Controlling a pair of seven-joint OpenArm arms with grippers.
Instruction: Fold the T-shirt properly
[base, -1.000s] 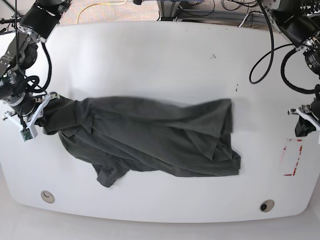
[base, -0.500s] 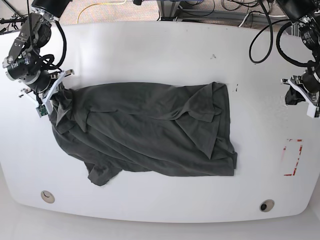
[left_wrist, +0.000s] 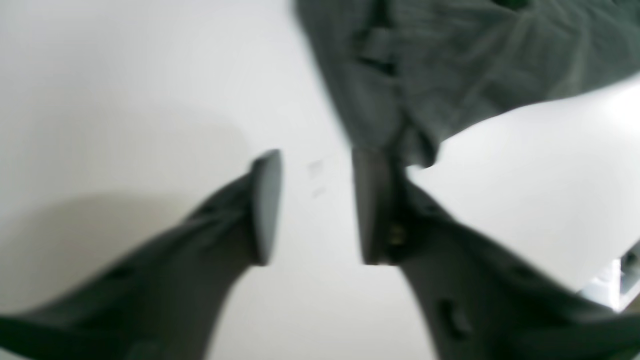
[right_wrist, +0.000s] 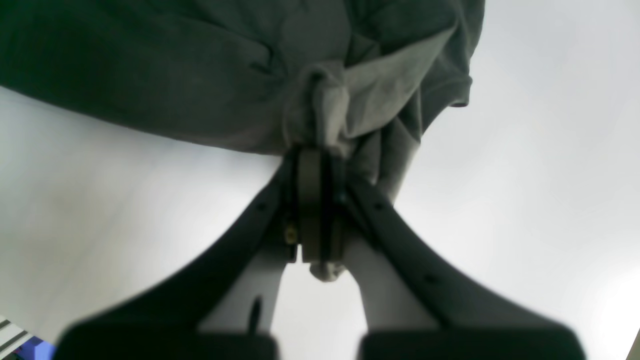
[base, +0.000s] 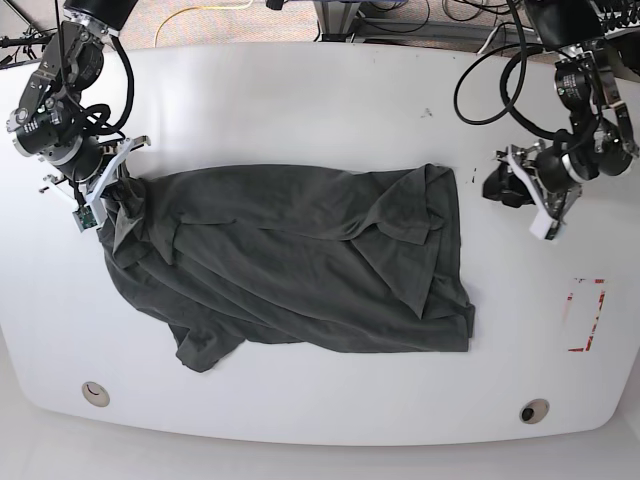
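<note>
The dark grey T-shirt (base: 290, 265) lies spread and wrinkled across the middle of the white table (base: 300, 100). My right gripper (base: 105, 192) is at the shirt's left end, shut on a bunched fold of fabric. The right wrist view shows that gripper (right_wrist: 317, 157) pinching the T-shirt (right_wrist: 175, 65), with lighter inner fabric squeezed between the pads. My left gripper (base: 497, 184) hovers just off the shirt's right edge, open and empty. In the blurred left wrist view, this gripper (left_wrist: 317, 200) has bare table in its gap, and a corner of the T-shirt (left_wrist: 450, 65) lies just beyond one fingertip.
A red-outlined rectangle (base: 585, 315) is marked on the table at the right. Two round holes (base: 95, 392) (base: 533, 411) sit near the front edge. Black cables (base: 520, 100) loop over the back right corner, and a small dark mark (base: 427, 112) lies behind the shirt.
The left gripper has swung in from the table's right edge towards the shirt's right side and opened. The right gripper dragged the shirt's left end back earlier and now holds still.
</note>
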